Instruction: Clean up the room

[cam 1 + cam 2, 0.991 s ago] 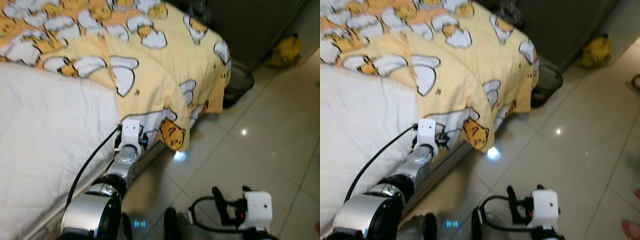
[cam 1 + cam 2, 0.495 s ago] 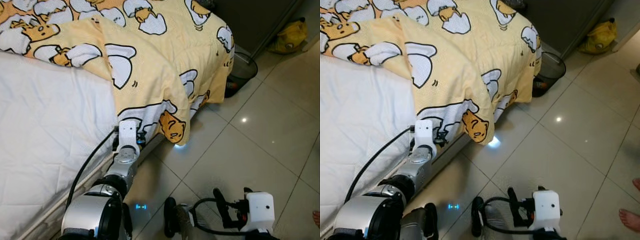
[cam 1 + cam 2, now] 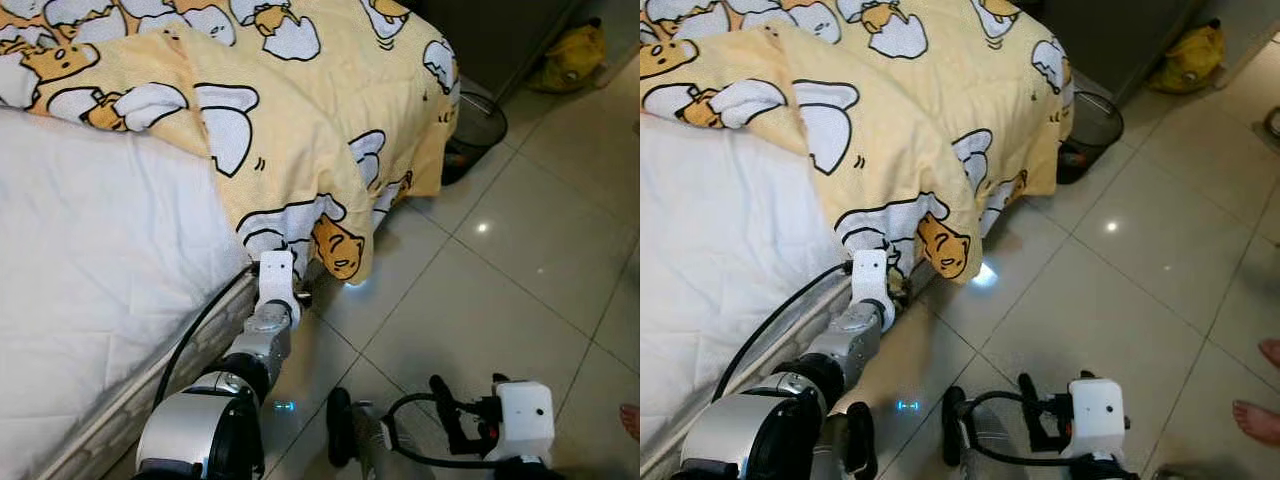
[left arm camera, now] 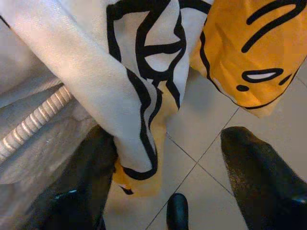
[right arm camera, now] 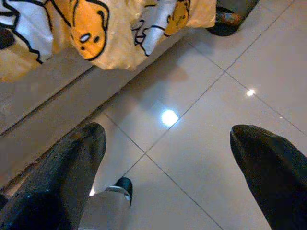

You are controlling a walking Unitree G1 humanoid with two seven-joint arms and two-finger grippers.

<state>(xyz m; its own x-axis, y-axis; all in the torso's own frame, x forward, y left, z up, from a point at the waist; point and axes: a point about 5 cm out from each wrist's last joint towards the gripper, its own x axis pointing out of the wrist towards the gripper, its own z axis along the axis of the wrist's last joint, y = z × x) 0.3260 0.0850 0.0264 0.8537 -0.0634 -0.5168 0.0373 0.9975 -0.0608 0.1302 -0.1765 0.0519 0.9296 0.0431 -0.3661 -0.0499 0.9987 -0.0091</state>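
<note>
Yellow blanket draped over bed corner, hem hanging toward tiled floor. Left gripper at hanging hem, 2 fingers spread, fabric between them. Right gripper spread wide, high above floor.

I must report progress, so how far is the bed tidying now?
Done: nothing looks finished; the yellow blanket lies bunched, its corner drooping over the bed edge above the floor. In hand: the left tool, open, sits at that hanging corner. Left: the white mattress is uncovered, and the right tool is open above the tiles.
</note>
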